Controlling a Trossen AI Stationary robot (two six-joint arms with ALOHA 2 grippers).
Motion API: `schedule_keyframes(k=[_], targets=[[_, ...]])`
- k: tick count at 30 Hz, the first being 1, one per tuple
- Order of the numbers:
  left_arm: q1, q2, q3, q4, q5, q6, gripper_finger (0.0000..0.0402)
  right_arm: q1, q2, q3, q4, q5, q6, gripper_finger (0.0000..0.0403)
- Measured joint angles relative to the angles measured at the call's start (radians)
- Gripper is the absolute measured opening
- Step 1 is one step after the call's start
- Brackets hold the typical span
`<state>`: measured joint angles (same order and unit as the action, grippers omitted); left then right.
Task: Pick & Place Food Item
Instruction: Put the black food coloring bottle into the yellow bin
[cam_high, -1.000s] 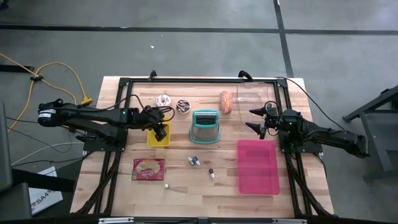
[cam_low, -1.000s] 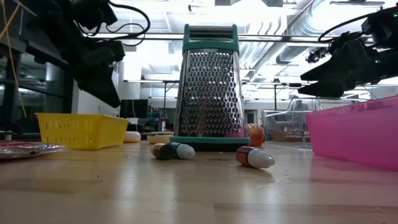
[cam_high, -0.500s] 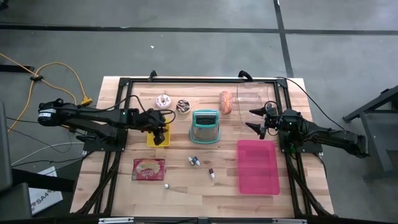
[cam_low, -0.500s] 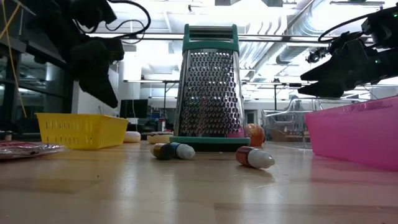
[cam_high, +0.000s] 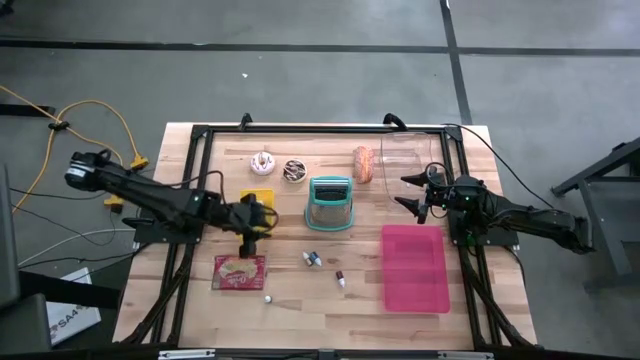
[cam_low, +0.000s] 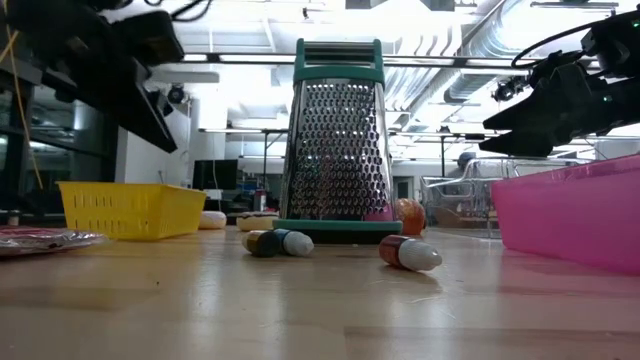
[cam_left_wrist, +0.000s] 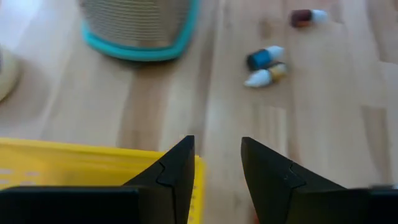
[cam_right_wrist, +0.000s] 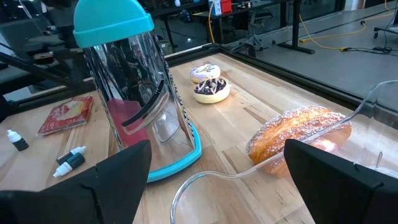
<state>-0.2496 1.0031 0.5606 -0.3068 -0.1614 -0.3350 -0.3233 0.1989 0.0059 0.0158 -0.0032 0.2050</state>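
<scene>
Left gripper (cam_high: 252, 222) fingers parted, empty, above yellow plastic basket (cam_high: 262, 197), white-iced doughnut (cam_high: 263, 161) beyond it, right gripper (cam_high: 412, 195) spread wide near golden bread loaf (cam_high: 363, 164)

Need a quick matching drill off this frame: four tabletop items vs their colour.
Items:
1. grater
2. bin
3. basket
4. bread roll

Colours:
A. yellow
B. golden brown
C. teal trim
D. pink

Pairs: 1-C, 2-D, 3-A, 4-B
</scene>
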Motion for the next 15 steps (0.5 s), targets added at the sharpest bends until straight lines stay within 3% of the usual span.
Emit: schedule_keyframes(k=[15], targets=[[-0.302, 0.000, 0.000, 0.009, -0.083, -0.072, 0.0127, 0.000, 0.000, 0.000, 0.000, 0.000, 0.000, 0.0357]])
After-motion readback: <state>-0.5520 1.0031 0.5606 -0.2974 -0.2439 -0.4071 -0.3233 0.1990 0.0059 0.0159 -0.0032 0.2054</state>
